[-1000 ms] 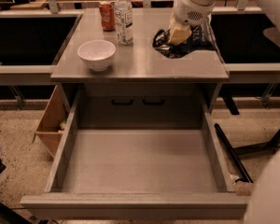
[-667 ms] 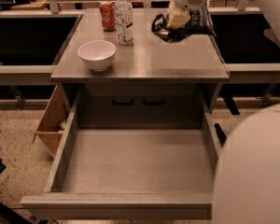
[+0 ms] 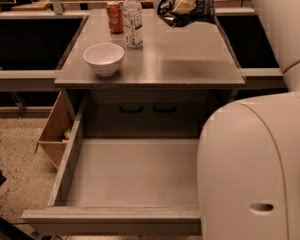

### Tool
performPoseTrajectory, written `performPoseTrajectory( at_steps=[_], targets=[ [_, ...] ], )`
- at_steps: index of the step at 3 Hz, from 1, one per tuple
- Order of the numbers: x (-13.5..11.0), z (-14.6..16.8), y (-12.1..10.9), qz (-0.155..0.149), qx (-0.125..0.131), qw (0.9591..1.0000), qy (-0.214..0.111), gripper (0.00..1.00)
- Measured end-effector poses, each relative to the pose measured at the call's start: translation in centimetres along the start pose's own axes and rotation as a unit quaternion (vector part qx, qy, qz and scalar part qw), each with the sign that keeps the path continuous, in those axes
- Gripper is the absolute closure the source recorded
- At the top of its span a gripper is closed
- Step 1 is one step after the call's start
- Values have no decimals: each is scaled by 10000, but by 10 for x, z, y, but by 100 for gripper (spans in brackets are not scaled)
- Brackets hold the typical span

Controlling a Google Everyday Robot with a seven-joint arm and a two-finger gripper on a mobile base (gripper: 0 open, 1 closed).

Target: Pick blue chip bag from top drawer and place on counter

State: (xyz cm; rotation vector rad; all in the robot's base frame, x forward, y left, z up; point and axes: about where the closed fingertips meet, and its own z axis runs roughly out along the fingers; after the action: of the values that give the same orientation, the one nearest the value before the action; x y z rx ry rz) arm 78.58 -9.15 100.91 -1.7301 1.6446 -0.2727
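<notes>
The blue chip bag (image 3: 177, 15) is dark and crumpled with a pale edge. It hangs in my gripper (image 3: 186, 6), well above the far right part of the counter (image 3: 180, 59). The gripper is shut on the bag from above. The top drawer (image 3: 132, 176) stands pulled out below the counter, its grey tray bare. My arm's pale body (image 3: 255, 169) fills the lower right and hides the drawer's right side.
A white bowl (image 3: 104, 58) sits on the counter's left front. A clear bottle (image 3: 133, 18) and a red can (image 3: 114, 16) stand at the back left. A cardboard box (image 3: 55, 131) sits on the floor left of the drawer. Black surfaces flank the counter.
My gripper has carried the bag away from the counter's right side toward the back and higher. My arm's body has swung into the lower right, covering part of the drawer.
</notes>
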Motion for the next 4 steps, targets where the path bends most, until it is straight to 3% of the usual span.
performPoseTrajectory(
  at_steps=[1,2,3,4],
  targets=[
    [26,27,-8,316,150,9990,260,100],
    [58,53,0,678,133,9963,505,100],
    [79,82,16,937,31,9946,448,100],
    [79,83,17,938,32,9946,445,73]
  ],
)
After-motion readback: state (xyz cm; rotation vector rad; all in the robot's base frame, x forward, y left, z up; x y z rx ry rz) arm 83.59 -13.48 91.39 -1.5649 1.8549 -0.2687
